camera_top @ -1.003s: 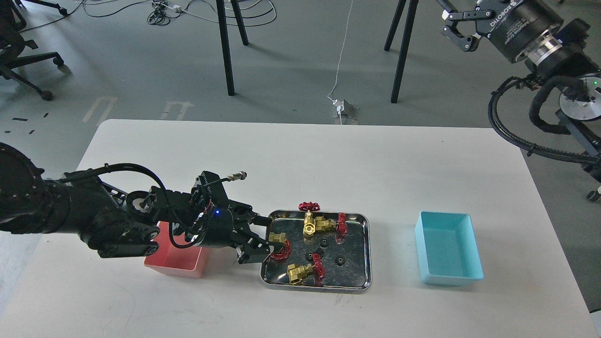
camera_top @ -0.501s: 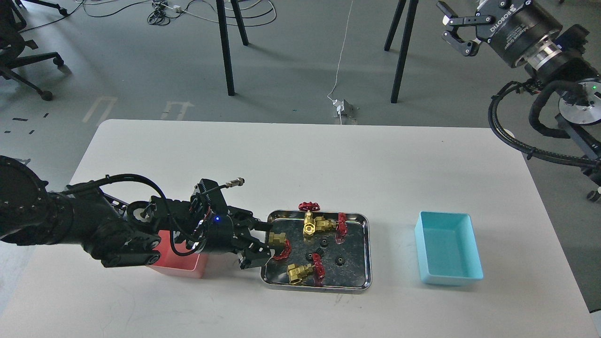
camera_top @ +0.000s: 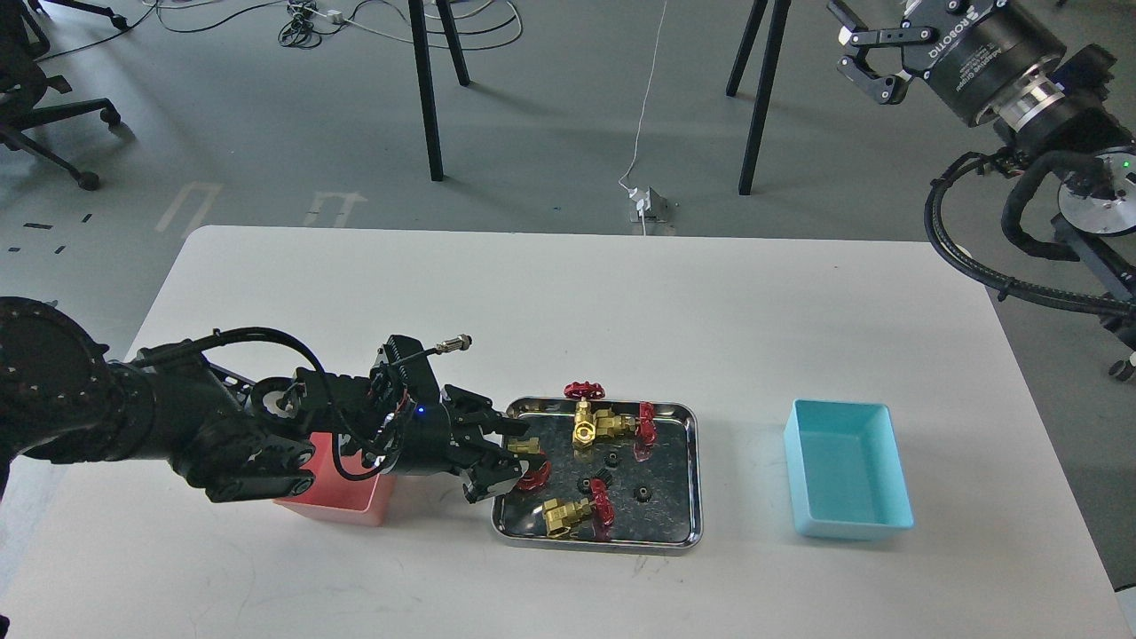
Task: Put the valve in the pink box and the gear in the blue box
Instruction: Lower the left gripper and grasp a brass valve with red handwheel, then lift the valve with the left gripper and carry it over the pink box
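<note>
Several brass valves with red handwheels lie in a steel tray (camera_top: 603,541) with four tiny black gears (camera_top: 642,491). My left gripper (camera_top: 508,461) is open at the tray's left edge, its fingers on either side of the leftmost valve (camera_top: 531,460), which rests in the tray. The pink box (camera_top: 333,497) stands left of the tray, partly hidden under my left arm. The blue box (camera_top: 848,484) stands empty to the right of the tray. My right gripper (camera_top: 863,58) is open and empty, high at the upper right beyond the table.
Other valves lie at the tray's back (camera_top: 590,428) and front (camera_top: 572,513). Chair and tripod legs (camera_top: 426,89), cables and a power plug (camera_top: 646,206) are on the floor behind the white table (camera_top: 568,302).
My left gripper has moved right, further over the tray's edge, so its fingers now reach around the leftmost valve. The right gripper has shifted slightly. The valves and gears have not moved.
</note>
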`<state>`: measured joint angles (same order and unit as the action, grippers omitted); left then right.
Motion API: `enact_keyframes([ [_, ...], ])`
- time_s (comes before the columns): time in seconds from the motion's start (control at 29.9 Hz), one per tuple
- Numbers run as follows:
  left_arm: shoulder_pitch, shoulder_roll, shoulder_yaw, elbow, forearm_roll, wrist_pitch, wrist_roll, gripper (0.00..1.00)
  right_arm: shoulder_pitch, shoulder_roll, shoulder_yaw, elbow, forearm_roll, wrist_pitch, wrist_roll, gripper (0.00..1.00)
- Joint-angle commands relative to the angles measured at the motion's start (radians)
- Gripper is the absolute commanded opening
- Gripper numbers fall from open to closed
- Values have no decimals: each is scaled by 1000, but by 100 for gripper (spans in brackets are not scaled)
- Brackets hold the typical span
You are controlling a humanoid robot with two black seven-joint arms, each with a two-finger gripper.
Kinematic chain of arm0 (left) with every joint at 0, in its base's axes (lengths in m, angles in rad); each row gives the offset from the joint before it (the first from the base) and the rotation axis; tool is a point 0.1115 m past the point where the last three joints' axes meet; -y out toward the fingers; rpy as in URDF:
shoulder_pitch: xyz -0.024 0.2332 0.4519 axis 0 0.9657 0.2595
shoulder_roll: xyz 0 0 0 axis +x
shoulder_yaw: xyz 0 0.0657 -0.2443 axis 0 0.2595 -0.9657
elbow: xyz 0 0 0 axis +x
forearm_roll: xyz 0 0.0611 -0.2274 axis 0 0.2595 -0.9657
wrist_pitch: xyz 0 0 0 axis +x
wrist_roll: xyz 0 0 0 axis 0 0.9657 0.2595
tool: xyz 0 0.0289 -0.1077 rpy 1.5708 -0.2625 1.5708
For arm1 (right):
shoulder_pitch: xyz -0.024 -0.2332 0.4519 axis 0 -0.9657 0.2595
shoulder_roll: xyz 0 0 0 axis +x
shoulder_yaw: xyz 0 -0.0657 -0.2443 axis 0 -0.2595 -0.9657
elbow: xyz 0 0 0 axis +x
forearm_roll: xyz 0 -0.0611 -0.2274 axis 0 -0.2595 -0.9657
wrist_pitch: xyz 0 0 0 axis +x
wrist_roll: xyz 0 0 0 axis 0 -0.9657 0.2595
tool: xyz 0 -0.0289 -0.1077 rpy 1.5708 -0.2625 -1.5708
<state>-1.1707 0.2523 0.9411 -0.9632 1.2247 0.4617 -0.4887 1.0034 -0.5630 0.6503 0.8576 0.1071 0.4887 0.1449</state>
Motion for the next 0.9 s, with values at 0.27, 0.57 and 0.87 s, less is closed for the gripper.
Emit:
enact_keyframes([
  [0.27, -6, -1, -1, 4, -2, 8, 0, 28, -8, -11, 0, 0, 0, 0, 1, 100],
  [0.57, -21, 21, -34, -20, -5, 12, 0, 26, -12, -12, 6, 0, 0, 0, 1, 100],
  [0.87, -41, 86, -88, -90, -5, 11, 0, 24, 27, -5, 38, -2, 0, -30, 1, 100],
])
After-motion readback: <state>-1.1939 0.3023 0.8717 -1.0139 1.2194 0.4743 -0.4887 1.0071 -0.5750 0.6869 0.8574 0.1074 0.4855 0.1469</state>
